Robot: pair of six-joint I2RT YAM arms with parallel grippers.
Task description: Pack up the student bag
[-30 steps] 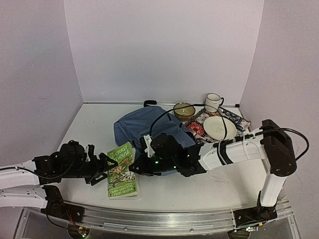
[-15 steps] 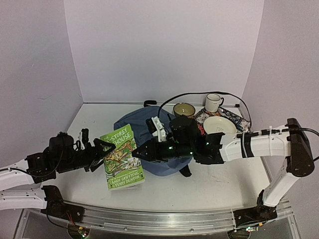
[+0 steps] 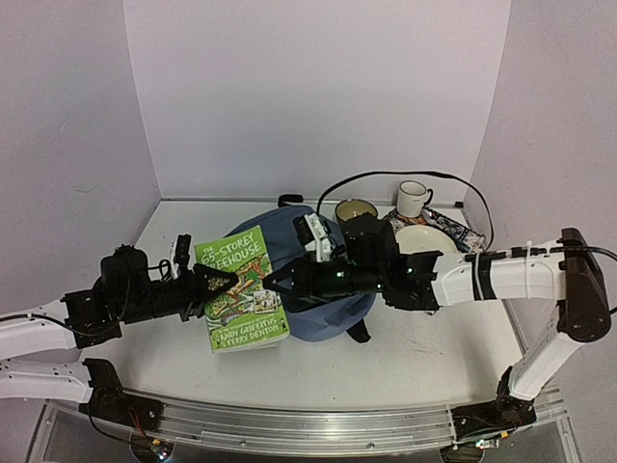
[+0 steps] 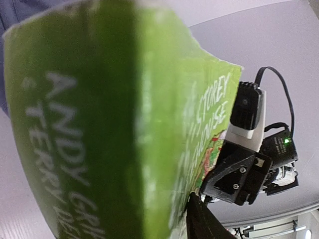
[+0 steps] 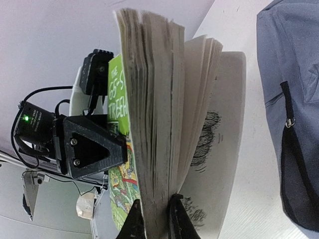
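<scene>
The green paperback (image 3: 238, 262), a Treehouse title by Andy Griffiths and Terry Denton, is hanging tilted above the desk (image 3: 174, 241), between the two hands and over the left side of the student bag (image 3: 324, 316). The bag is lying flat about mid-desk, a little toward the far edge. A bowl (image 3: 356, 213), a mug (image 3: 413, 198) and a plate (image 3: 424, 243) are crowding the far right corner just beyond it.

The right hand (image 5: 153, 219) is pinching the front cover and a thick sheaf of pages at the book's fore-edge, fingertips pressed tight. The last pages and the back cover are fanning loose outside that pinch. The left hand (image 3: 220, 283) is straddling the spine side, with one of its fingers (image 5: 94, 147) lying on the front cover. Its other finger is hidden behind the book, so I cannot tell whether it is gripping.

The risks, as I judge them:
- **Torn or slipping pages:** the front cover and a sheaf of pages are carrying weight on the right. A tug could tear the pages or let them slide out, and the book would flop open.
- **Twisted spine:** if the hands are pulling in different directions, the spine could twist.
- **Bag pushed away:** no open mouth is showing on the bag, and its zip (image 5: 288, 122) may be closed. A book pushed against closed fabric could shove the bag into the crockery.
- **Snagged cable:** the right arm's cable (image 3: 386, 177) is looping above the mug and could catch it.
</scene>
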